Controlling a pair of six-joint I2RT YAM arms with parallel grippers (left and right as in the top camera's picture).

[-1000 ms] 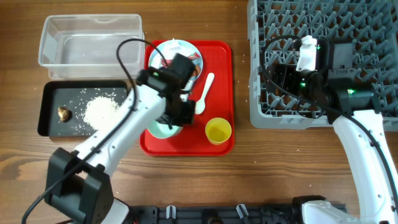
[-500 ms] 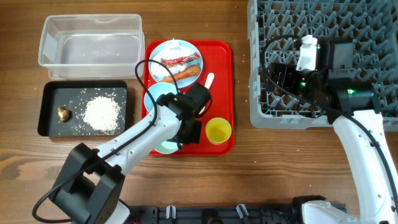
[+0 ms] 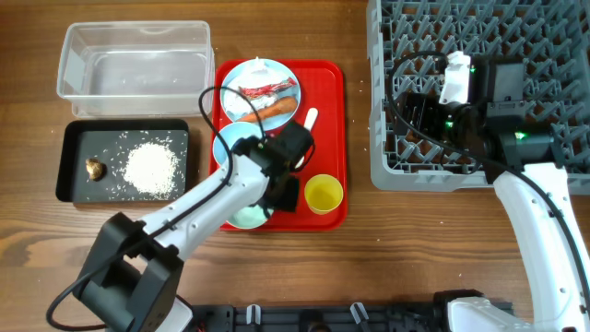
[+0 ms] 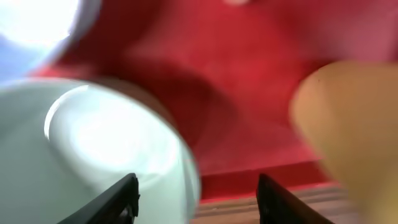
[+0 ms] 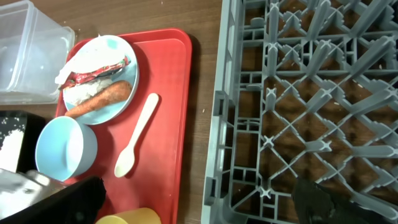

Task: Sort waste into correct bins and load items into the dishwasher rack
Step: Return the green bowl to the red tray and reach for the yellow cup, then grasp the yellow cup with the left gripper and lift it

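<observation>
Left tool (image 3: 282,189): fingers apart, low over the flat red plastic tray (image 3: 328,92), clamped on nothing.
Whitish round bowl (image 4: 93,149): right under the left tool, its rim between the two fingers; whether they touch cannot be told.
Small yellow cup (image 3: 324,194): just beside the left tool, on its inner side.
Pale blue round bowl (image 3: 234,144): just behind the left tool, on the red tray.
White spoon (image 5: 137,134): past the left tool, flat on the tray.
Pale blue round plate (image 5: 119,52): farther past it, carrying the orange carrot piece (image 5: 99,98), red-and-white wrapper (image 5: 98,70) and crumpled white tissue (image 3: 259,66).
Black rectangular tray (image 3: 74,138): well off to the left tool's side on the wooden desk (image 3: 442,267), holding loose white rice (image 3: 152,168) and a small brown lump (image 3: 93,167).
Clear plastic rectangular tub (image 3: 134,60): beyond the black tray.
Right tool (image 3: 417,118): fingers wide apart, holding nothing.
Large grey plastic grid rack (image 3: 553,55): directly beneath the right tool.
</observation>
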